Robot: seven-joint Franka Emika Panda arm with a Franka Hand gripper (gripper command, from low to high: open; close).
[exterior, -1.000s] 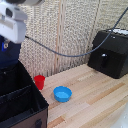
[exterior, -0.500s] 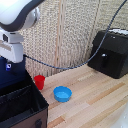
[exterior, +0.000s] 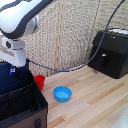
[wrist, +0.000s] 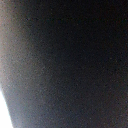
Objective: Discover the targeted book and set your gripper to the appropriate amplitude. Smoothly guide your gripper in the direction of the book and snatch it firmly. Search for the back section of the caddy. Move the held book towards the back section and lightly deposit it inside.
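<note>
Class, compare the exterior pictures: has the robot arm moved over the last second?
Yes. The arm has dropped lower, toward the caddy, judged against the black machine, blue bowl and red cup, which kept their places.

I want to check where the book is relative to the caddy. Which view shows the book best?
The exterior view: the book shows as a dark blue slab under the arm, above the caddy at the exterior view's left. The wrist view is only a dark blur, with nothing recognisable.
</note>
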